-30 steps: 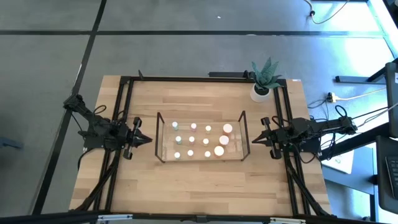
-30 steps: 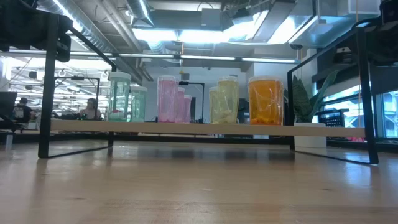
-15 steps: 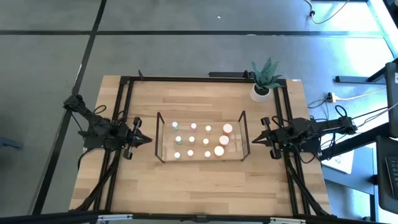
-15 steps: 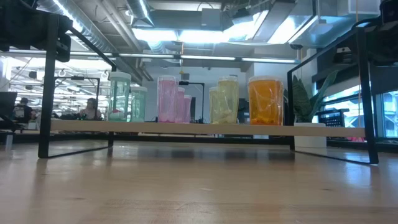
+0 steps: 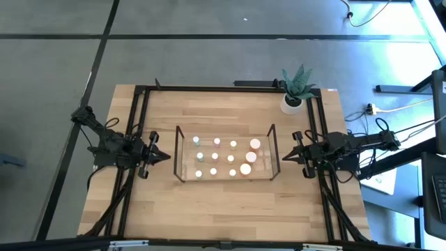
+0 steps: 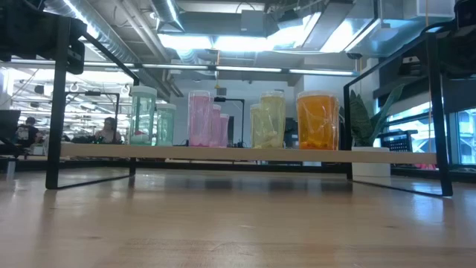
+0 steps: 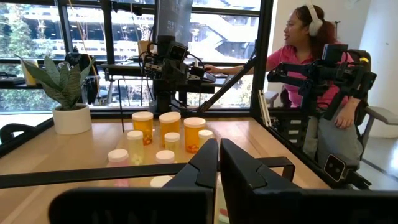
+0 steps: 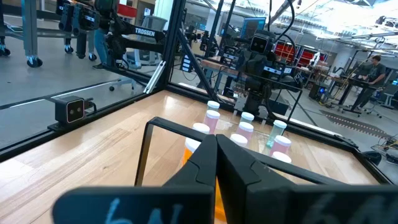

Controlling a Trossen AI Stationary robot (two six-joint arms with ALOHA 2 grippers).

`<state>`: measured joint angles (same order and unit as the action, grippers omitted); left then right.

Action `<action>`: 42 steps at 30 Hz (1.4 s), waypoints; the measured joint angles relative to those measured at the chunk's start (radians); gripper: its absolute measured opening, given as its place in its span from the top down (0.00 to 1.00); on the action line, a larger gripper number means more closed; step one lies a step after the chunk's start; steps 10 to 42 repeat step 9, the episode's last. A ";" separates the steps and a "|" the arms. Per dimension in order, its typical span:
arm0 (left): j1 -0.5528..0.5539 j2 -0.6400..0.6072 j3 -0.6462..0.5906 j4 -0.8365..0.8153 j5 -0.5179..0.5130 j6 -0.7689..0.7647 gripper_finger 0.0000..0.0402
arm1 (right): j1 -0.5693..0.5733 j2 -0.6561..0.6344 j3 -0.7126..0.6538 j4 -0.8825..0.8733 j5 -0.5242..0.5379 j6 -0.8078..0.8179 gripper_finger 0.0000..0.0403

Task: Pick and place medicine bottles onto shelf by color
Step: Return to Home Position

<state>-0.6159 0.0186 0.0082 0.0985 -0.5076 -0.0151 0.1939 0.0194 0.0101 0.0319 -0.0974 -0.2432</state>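
Medicine bottles point(image 5: 233, 159) all stand on the shelf point(image 5: 179, 167) mid-table; none lie on the table point(image 5: 209, 209), so sorting looks finished.
Left gripper point(image 5: 166, 157) and right gripper point(image 5: 283, 157) flank the shelf's ends, fingers pinched together, empty. Overhead shows only white caps; the low view shows colour groups, green through orange.

Robotics lab: exposed ceiling ducts point(image 6: 119, 33), more robot rigs point(image 8: 115, 30) beyond.

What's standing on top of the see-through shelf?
White-capped medicine bottles on the shelf, grouped green, pink, yellowish, orange. Seen level, the front bottles partly cover those behind. Left pincer and right pincer wait beside it.
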 joint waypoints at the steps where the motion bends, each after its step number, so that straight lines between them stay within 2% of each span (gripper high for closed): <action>1: 0.000 0.000 0.000 0.000 0.000 0.000 0.97 | 0.000 0.000 0.000 0.000 0.000 0.000 0.98; 9: 0.000 0.000 0.000 0.000 0.000 0.000 0.94 | 0.000 0.000 0.000 0.000 0.000 0.000 0.98; 42: 0.000 0.000 0.000 0.000 0.000 0.000 0.94 | 0.000 0.000 0.000 0.000 0.000 0.000 0.98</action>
